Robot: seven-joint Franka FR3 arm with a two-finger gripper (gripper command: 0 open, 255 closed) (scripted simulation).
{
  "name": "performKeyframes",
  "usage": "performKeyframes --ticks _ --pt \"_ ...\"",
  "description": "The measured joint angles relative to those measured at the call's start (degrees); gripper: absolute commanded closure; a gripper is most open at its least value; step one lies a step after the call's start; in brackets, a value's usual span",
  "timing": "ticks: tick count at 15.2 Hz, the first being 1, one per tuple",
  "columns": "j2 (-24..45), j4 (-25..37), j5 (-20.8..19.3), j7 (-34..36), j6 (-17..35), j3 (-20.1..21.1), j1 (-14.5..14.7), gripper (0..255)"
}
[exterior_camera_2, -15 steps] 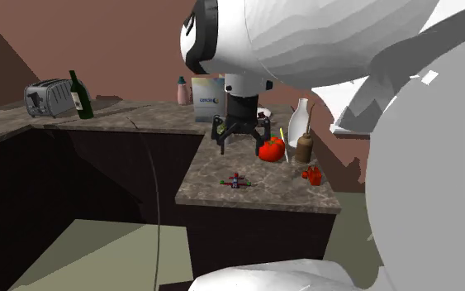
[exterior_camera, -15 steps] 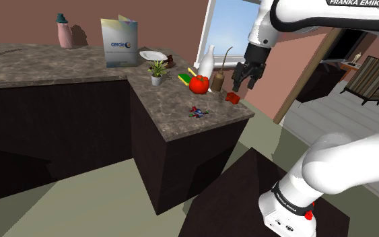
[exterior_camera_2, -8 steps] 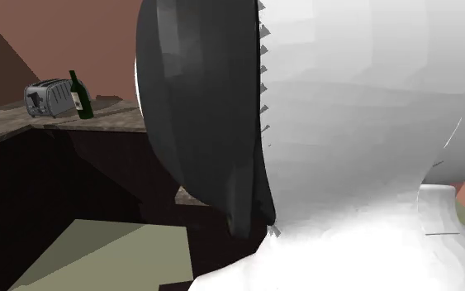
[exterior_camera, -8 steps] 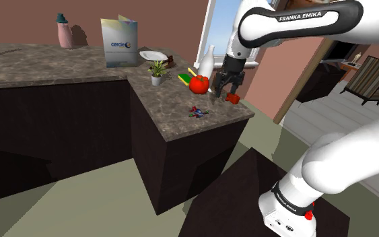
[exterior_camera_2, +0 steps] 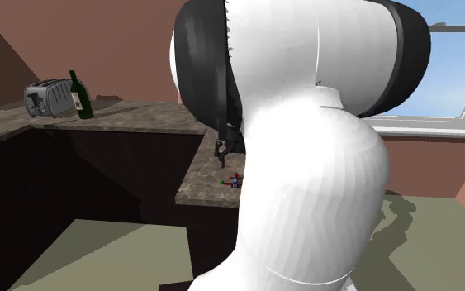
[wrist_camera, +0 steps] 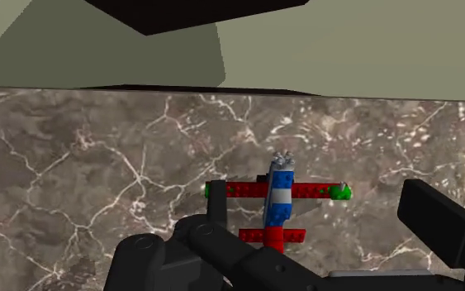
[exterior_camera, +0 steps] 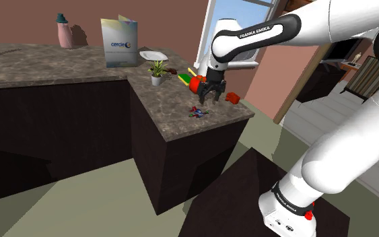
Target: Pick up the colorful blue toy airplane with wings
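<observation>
KITCHEN, MID-REACH: Reddish-brown walls (exterior_camera: pixel 19 20), a bright window (exterior_camera_2: pixel 462 74) and an olive floor (exterior_camera: pixel 80 202) surround a dark, pale-veined stone countertop (exterior_camera: pixel 167 101) on black cabinets (exterior_camera: pixel 174 161). The white Franka arm (exterior_camera: pixel 268 30) arches over the countertop's short leg.

A toaster (exterior_camera_2: pixel 47 97) and a dark green bottle (exterior_camera_2: pixel 78 94) stand at the countertop's far end. A printed booklet (exterior_camera: pixel 120 42), a small potted plant (exterior_camera: pixel 157 70) and a red tomato (exterior_camera: pixel 195 83) sit further along it.

The black gripper (exterior_camera: pixel 209 101) hangs just above the countertop with nothing in its grasp, its fingers (wrist_camera: pixel 437 219) spread wide.

The toy airplane (wrist_camera: pixel 280 202) lies flat on the countertop near its front edge, under the gripper. It sits between the two fingers, closer to one than the other, and appears to touch neither. It is brick-built, with a blue body, a grey nose, a red main wing with green tips, and a short red tail.

The toy looks light and rigid, but its pressed-together pieces would likely come apart under a hard squeeze. It lies low on smooth stone and could skid if nudged. The narrow blue body just behind the wing seems the safest hold, since a pinch from wingtip to wingtip would risk flexing the wing.
</observation>
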Motion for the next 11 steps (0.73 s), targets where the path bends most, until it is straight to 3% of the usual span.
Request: performKeyframes --ticks 6,11 --pt "13.59 8.01 0.16 0.52 4.27 -0.27 -0.26 0" --pt "17.03 7.65 0.31 0.55 7.86 -0.26 -0.28 0"
